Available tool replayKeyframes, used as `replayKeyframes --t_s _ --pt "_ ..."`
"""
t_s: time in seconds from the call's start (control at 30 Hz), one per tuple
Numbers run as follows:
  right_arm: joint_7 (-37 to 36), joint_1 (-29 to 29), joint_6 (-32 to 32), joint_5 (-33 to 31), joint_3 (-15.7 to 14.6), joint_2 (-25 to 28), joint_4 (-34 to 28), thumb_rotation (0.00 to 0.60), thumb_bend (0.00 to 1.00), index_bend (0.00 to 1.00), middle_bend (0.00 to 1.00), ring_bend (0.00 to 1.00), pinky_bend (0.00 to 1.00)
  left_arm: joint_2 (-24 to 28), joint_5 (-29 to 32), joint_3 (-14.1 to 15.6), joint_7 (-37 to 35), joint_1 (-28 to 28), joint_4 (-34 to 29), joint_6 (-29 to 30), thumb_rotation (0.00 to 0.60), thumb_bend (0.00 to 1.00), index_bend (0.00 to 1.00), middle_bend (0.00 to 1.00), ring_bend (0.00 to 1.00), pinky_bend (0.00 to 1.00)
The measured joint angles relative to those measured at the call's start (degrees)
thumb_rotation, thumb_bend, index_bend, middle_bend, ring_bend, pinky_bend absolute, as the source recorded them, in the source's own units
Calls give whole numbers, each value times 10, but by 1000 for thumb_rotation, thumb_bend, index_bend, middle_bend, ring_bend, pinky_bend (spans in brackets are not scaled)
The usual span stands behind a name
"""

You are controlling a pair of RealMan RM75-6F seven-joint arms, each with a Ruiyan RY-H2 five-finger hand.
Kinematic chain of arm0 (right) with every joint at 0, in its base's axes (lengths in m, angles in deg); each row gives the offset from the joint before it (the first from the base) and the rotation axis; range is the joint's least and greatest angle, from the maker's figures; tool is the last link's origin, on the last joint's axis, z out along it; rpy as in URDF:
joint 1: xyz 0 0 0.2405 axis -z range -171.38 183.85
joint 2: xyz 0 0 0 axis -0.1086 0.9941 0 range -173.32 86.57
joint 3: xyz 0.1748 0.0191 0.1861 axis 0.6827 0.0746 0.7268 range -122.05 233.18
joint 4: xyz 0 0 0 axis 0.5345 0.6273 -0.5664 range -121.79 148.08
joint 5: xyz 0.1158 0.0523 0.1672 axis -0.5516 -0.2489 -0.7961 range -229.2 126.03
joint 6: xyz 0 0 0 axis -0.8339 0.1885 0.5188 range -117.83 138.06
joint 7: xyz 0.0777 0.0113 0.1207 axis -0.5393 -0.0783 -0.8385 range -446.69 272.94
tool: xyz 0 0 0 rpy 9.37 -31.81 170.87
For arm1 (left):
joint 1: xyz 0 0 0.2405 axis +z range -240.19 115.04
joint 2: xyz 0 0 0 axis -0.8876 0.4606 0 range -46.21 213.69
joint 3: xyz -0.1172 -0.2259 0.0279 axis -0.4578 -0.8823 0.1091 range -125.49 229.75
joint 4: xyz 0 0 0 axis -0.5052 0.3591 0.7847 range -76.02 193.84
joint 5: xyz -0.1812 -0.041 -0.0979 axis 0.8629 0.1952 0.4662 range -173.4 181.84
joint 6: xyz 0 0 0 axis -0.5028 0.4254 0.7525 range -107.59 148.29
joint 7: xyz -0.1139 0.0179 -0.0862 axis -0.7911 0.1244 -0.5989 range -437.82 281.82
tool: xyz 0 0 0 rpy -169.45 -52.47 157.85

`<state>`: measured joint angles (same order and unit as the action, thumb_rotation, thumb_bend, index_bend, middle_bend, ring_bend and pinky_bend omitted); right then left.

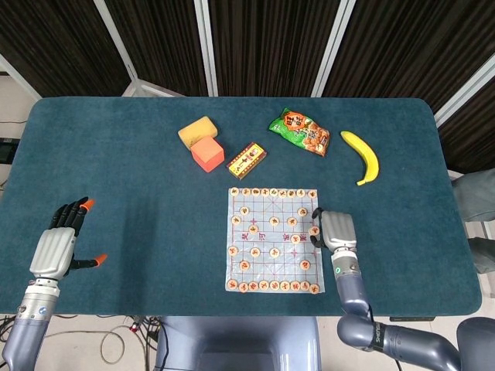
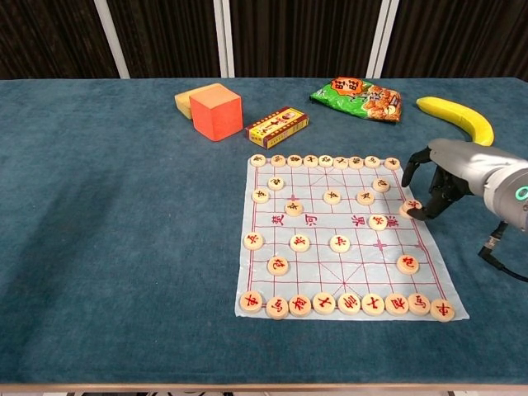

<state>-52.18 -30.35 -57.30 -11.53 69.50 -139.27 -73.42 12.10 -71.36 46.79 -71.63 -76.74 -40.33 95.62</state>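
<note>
A paper Chinese-chess board [image 1: 271, 241] with several round wooden pieces lies on the blue table, right of centre. My right hand [image 1: 336, 229] rests at the board's right edge [image 2: 422, 247]. Its curled fingers stand around one edge piece [image 2: 409, 206]. The thumb touches that piece while the index finger stays lifted clear of it. The piece lies flat on the board. My left hand [image 1: 54, 249] hovers near the table's front left with its fingers spread and nothing in it. It shows only in the head view.
Behind the board lie an orange cube [image 2: 216, 111] against a yellow sponge [image 2: 188, 99], a small red-and-yellow box [image 2: 278, 126], a green snack bag [image 2: 358, 98] and a banana [image 2: 459, 117]. The table's front edge runs just below the board.
</note>
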Motion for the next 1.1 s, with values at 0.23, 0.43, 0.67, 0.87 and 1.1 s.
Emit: replayKeyframes --t_s 0.23,0.43,0.67,0.87,1.1 --pt "-9 13 -33 47 -3 32 -61 600 369 254 1000 1000 855 0 -4 1 1 1 1 2 600 0 0 0 0 0" --pt "-25 47 -83 127 -26 96 -128 600 368 218 958 955 787 3 -14 6 2 3 1 7 600 0 0 0 0 0" --pt "-87 115 -128 198 -66 209 -202 600 366 39 387 325 600 6 -29 11 4 7 2 17 600 0 0 0 0 0" --pt "-155 173 -148 276 -117 307 -236 600 356 0 6 2 20 8 -48 19 15 8 10 21 600 0 0 0 0 0" --pt "-245 250 -198 352 -163 372 -210 600 321 0 0 0 0 8 -61 26 32 9 17 24 600 0 0 0 0 0"
